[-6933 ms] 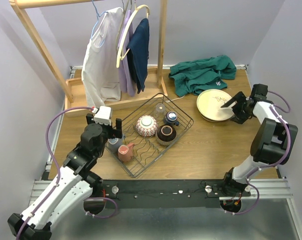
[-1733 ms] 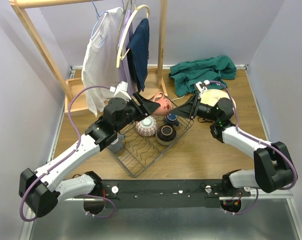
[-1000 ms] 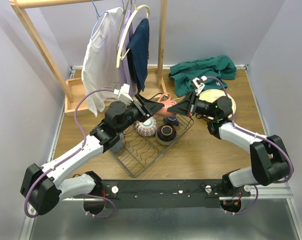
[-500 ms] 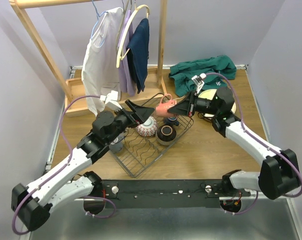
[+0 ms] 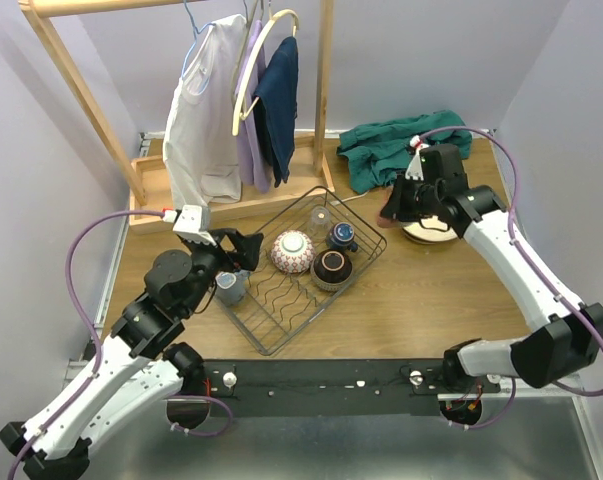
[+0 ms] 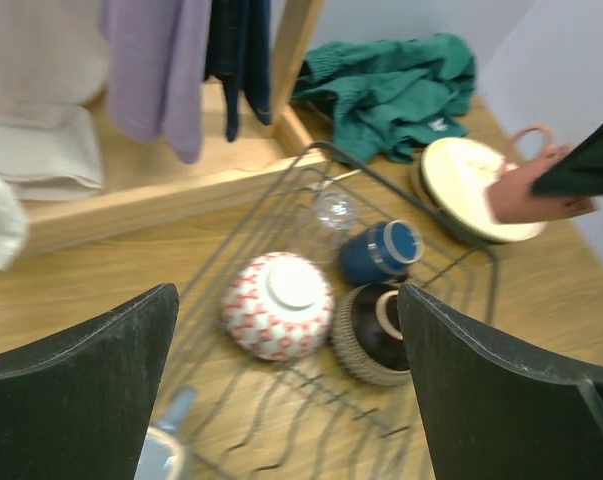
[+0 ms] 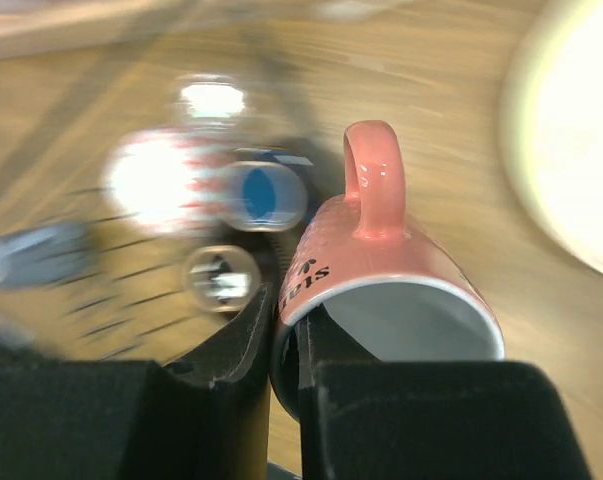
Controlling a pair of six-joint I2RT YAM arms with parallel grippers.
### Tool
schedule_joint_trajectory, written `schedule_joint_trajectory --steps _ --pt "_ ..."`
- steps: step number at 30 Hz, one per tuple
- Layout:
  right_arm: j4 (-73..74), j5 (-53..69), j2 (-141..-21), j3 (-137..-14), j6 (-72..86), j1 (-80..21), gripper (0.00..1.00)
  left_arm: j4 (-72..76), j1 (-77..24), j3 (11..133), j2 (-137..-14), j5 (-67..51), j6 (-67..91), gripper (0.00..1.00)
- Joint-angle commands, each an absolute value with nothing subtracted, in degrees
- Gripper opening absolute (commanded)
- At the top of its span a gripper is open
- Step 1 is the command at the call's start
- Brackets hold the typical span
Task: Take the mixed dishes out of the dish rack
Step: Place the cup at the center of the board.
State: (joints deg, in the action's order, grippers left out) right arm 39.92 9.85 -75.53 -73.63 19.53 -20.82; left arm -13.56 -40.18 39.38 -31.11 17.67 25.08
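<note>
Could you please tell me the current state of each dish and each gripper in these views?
Left gripper: jaws open, empty.
Right gripper: jaws shut on the pink mug's rim.
Pink mug: held off the table, tilted.
Patterned bowl: upside down in the rack.
Blue cup: upside down in the rack.
Dark bowl: in the rack.
Glass: in the rack.
Grey cup: upside down at the rack's left edge.
Plates: stacked on the table.

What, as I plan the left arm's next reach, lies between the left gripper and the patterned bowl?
Only the dish rack's wire wall, seen in the left wrist view; the grey cup sits off to one side.
</note>
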Motion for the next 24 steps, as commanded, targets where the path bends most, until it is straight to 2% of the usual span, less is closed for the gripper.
schedule_joint_trajectory --steps 1,3,7,13,16,24 --pt "55.2 -15.6 -79.6 -77.3 17.0 -17.3 0.01 -17.3 -40.0 37.3 -29.0 20.1 12.3 0.99" --pt "54.8 -17.1 -80.2 -76.8 16.9 -14.3 0.01 -17.2 -39.9 36.5 -28.3 19.3 10.3 0.99" --pt "52.4 -14.5 -81.4 -75.8 17.3 -1.4 0.01 -14.9 -39.9 33.5 -27.1 17.5 8.8 0.99" --pt "46.5 -9.4 -85.2 -74.0 18.6 12.4 0.01 -14.3 -39.8 32.6 -27.1 18.5 7.4 0.99" --pt "43.6 -4.4 -88.2 -73.9 19.1 17.1 0.01 -14.8 -39.8 32.5 -27.0 19.5 6.5 0.99" --pt "39.7 -1.3 -97.6 -77.6 17.3 23.1 0.01 -14.5 -39.7 32.2 -26.2 21.1 5.9 0.99"
